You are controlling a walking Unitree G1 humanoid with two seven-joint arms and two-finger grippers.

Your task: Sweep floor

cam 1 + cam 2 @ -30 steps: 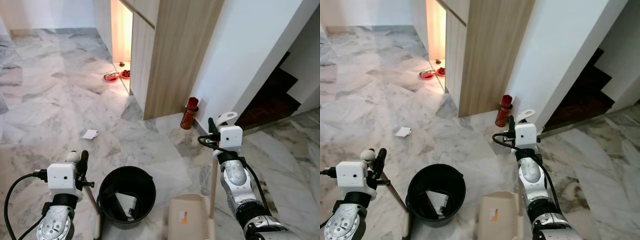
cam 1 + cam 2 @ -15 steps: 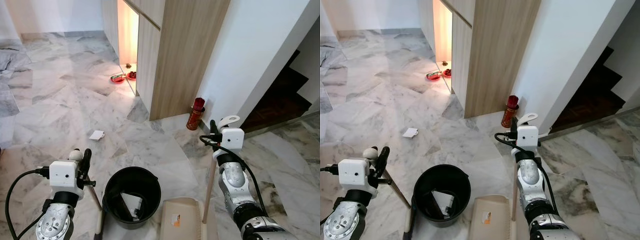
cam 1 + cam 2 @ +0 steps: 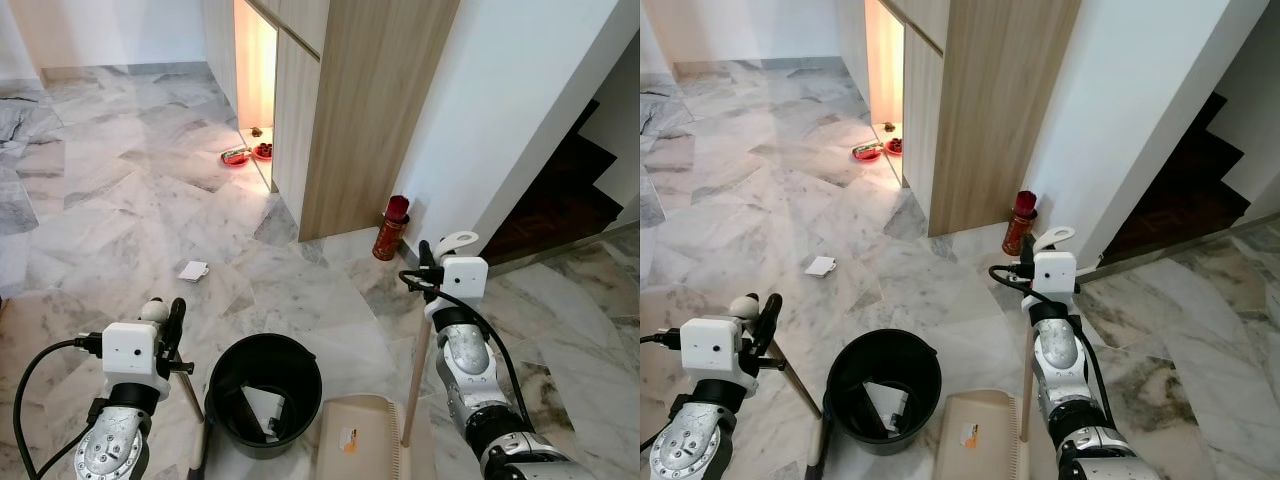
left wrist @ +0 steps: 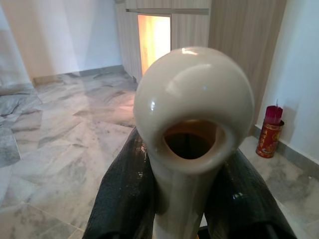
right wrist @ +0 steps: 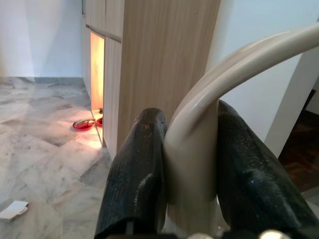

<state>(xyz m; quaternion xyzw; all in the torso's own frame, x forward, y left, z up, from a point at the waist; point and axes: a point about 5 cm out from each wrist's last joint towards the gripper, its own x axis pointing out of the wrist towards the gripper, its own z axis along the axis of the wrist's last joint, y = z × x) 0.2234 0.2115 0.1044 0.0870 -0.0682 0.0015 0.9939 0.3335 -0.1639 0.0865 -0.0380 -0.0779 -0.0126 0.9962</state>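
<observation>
Nearest the robot, on the grey-veined marble floor (image 3: 100, 220), a beige plastic dustpan (image 3: 362, 440) sits to the right of a round black plastic bin (image 3: 264, 390) that holds a few white scraps. The right gripper (image 5: 188, 164) has its black fingers (image 5: 137, 174) clenched on the looped top of the dustpan's cream handle (image 3: 415, 365), which rises upright from the pan's right edge. At near left, the left gripper (image 4: 187, 199) is clamped round the rounded cream tip of the broom's handle (image 4: 193, 107), whose shaft (image 3: 190, 395) slants down just left of the bin. Farther out to the left, a small white scrap of paper (image 3: 192, 269) lies alone on the floor. Beyond, a red cylindrical canister (image 3: 391, 227) stands against the white wall beside a tall wooden cabinet (image 3: 350, 100), and red dishes (image 3: 245, 154) lie in its lit opening at far centre.
</observation>
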